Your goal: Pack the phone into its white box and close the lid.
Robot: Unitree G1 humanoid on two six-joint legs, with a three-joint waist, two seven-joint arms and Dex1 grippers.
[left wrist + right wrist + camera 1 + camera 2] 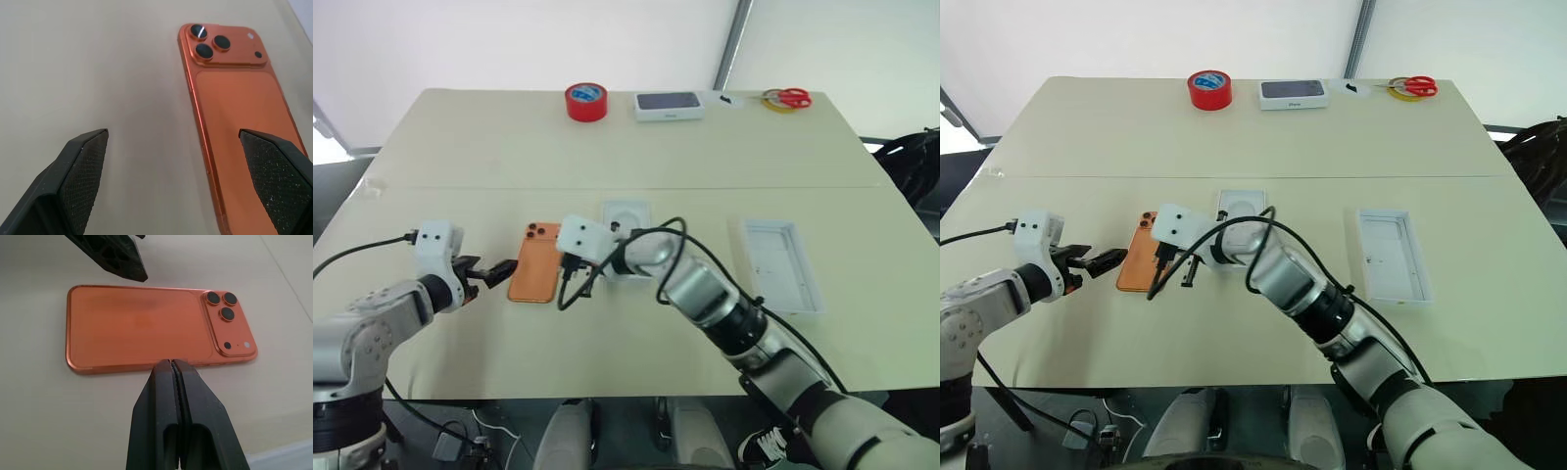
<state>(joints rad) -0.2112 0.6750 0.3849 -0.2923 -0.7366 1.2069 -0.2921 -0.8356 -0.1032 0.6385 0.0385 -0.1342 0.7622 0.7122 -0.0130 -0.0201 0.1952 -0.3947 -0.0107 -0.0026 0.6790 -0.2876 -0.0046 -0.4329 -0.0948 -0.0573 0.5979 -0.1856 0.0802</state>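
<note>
On table: phone [534, 260] flat (lenses up) | left fingers [83, 171] spread at its left edge | right fingers [172, 396] clenched, empty

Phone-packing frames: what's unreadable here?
- White tan-floored cardboard box: mostly hidden behind the right arm in both eye views.
- Slim orange phone: near end cut off by the left wrist view's edge.
- Closed right hand: contact with the phone's edge unclear.
- Print on the far dark-topped white box: too small.

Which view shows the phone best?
The right wrist view: the whole phone lies back up, lenses clear. The left wrist view cuts off its near end behind a finger. The eye views show it small, between the grippers.
</note>
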